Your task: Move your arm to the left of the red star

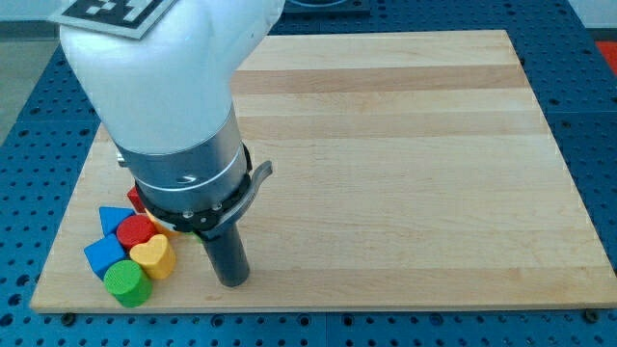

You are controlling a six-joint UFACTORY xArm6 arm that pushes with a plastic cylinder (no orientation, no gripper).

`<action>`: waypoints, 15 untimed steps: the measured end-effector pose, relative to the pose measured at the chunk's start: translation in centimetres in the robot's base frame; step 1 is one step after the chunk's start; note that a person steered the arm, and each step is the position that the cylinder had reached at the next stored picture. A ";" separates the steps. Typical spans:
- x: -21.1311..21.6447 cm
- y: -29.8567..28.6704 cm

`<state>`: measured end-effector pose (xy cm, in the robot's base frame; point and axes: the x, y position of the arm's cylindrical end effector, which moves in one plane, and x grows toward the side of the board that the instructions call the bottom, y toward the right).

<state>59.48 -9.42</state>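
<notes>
tip: my tip [231,282] sat on the wooden board [405,145] near the view's bottom edge, just to the view's right of the block cluster, close to the yellow heart [153,256] but not clearly touching it.
pincer: none fitted. Just the dark rod [225,251] under the arm's white housing [164,67], so no apart/together state existed to report.
red star: only a small red corner [136,200] showed at the cluster's top, mostly hidden behind the metal collar [188,178]. I took that to be the star, but the shape couldn't be confirmed.
other blocks: blue triangle [113,219], red round block [136,230], blue cube [103,254], green cylinder [126,282], all packed tight at the board's lower-left corner.
step: judged as barely started. The tip was on the wrong side, to the view's right of the star.
route: best path looked like a loop over the cluster's top, then down onto the strip of board left of the star. Going straight left would have ploughed through the yellow heart and the red round block.
margin: little board was left between the star and the left edge, so the approach needed to be slow and shallow.
risk: nudging the star or shoving the blue triangle off the edge. Also the arm body blocked the view of the target.
</notes>
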 end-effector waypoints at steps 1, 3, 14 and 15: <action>0.4 -1.8; 2.4 -3.5; -14.5 -21.0; -14.5 -21.0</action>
<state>44.93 -30.44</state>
